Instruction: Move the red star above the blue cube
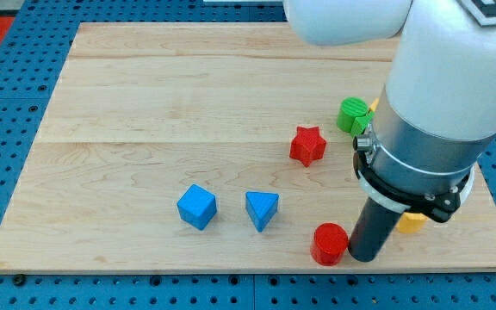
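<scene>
Red star (307, 145) sits untouched right of the blue cube (197, 207), while my tip (364, 257), holding nothing, touches the red cylinder (330, 244); next, circle rightward behind the star.

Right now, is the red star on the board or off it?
On it: the red star sits on the wooden board, right of and above the blue cube.

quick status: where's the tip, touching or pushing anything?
My tip: no jaws, holds nothing; beside the red cylinder, on its right, contact unclear. Red star is apart, untouched.
</scene>
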Robot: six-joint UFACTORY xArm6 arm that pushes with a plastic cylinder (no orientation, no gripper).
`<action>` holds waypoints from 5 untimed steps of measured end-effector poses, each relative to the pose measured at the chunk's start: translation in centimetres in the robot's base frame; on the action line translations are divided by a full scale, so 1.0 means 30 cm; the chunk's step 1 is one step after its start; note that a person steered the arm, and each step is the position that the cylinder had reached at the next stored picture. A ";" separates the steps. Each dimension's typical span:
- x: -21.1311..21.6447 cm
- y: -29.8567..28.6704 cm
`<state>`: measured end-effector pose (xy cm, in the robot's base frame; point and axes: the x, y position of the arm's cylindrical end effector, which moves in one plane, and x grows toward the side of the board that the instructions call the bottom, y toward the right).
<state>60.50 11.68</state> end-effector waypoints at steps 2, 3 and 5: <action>-0.039 -0.266; -0.086 -0.286; -0.363 0.047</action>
<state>49.60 13.08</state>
